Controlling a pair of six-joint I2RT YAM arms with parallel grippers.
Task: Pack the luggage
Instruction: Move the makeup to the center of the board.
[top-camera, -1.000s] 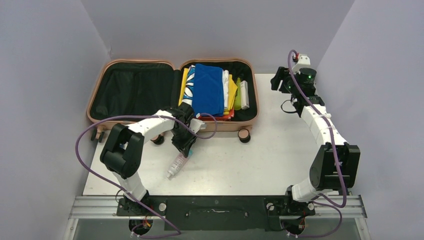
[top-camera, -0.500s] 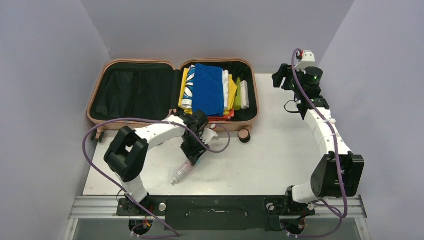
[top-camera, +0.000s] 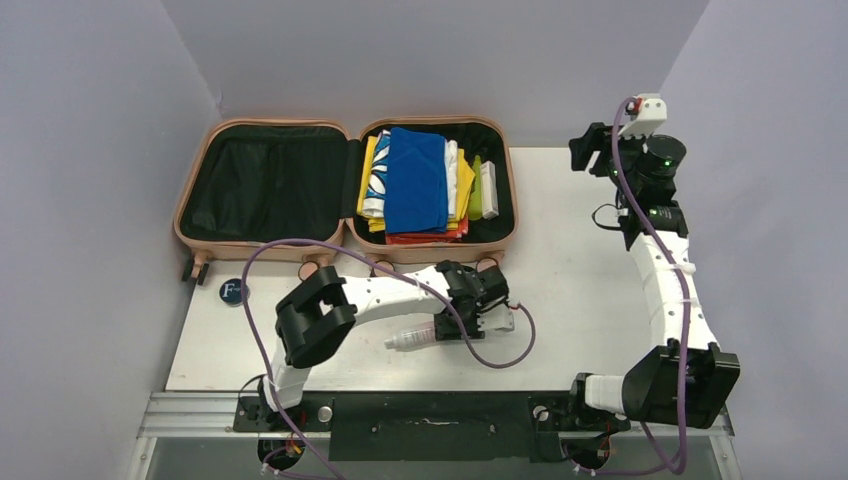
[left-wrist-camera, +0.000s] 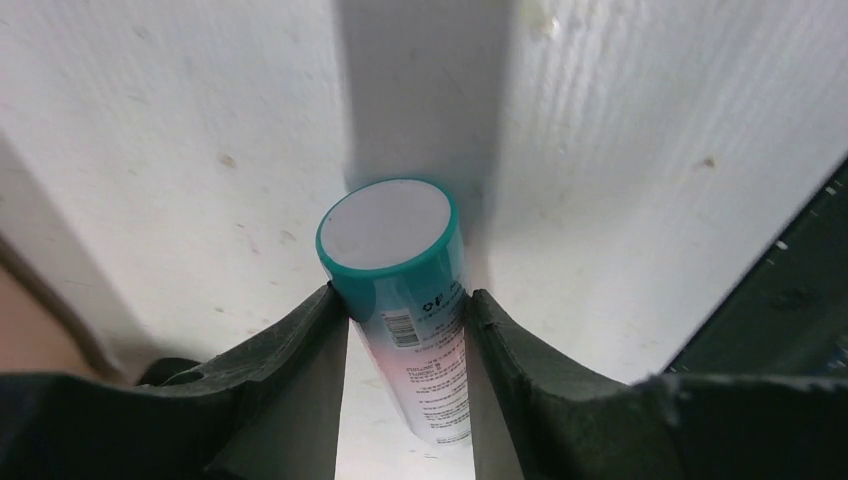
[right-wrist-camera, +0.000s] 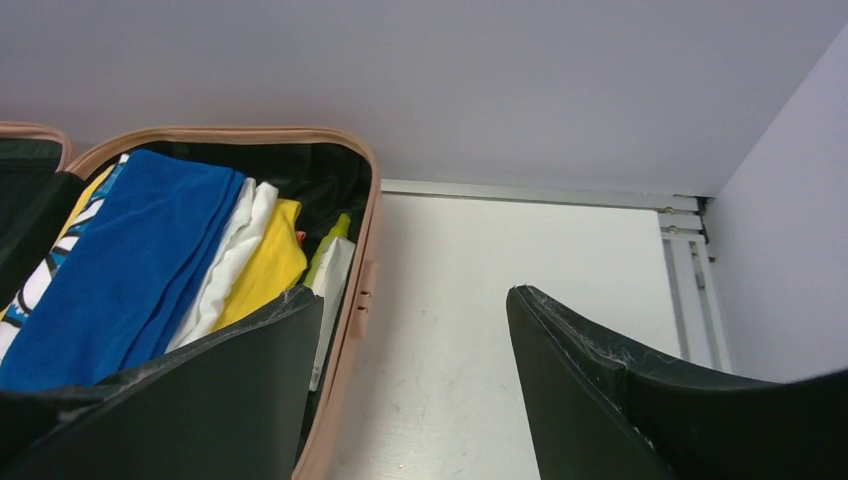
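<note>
At the far left of the table (top-camera: 560, 300) the luggage (top-camera: 275, 123) lies open flat. Its left shell shows black lining, and its right shell is stacked with folded clothes (top-camera: 415, 180). Nearer me, in the middle, the left gripper (top-camera: 445, 327) is clamped on a teal-capped bottle (top-camera: 410, 338) lying on the tabletop. Over at the far right, the right gripper (top-camera: 590, 150) hangs in the air, fingers wide apart, holding nothing.

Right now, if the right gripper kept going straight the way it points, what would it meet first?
Probably bare table, then the back wall. The right gripper has open jaws aimed just past the luggage rim; depth is hard to judge.
</note>
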